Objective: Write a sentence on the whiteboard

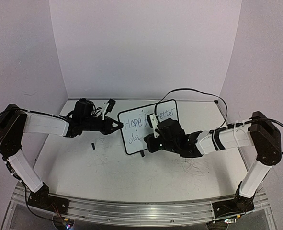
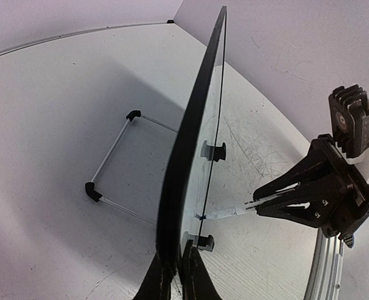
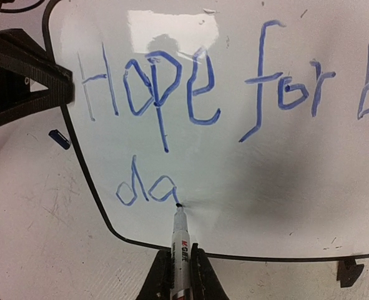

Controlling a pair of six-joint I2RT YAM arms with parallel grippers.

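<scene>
Blue sentence [image 3: 159,100] "Hope for better", with "da" beneath, fills the whiteboard [image 1: 131,114] standing propped mid-table [image 1: 107,167]. Left gripper [image 2: 175,269] pinches the board's left edge, jaws closed. Right gripper [image 3: 181,275] clamps a marker [image 3: 181,250], tip touching beside the "a".

White links [image 1: 48,125], black joints [image 1: 266,136], looping black cables [image 1: 189,90]; black triangular-framed left claw [image 1: 118,125] and right claw [image 3: 181,270].

Even, bright light is cast from above. A glare patch is seen near the top edge of the whiteboard [image 3: 278,181], and a soft shadow is thrown behind it onto the table [image 2: 53,125]. Its frame is bowed and blurred in the left wrist view.
</scene>
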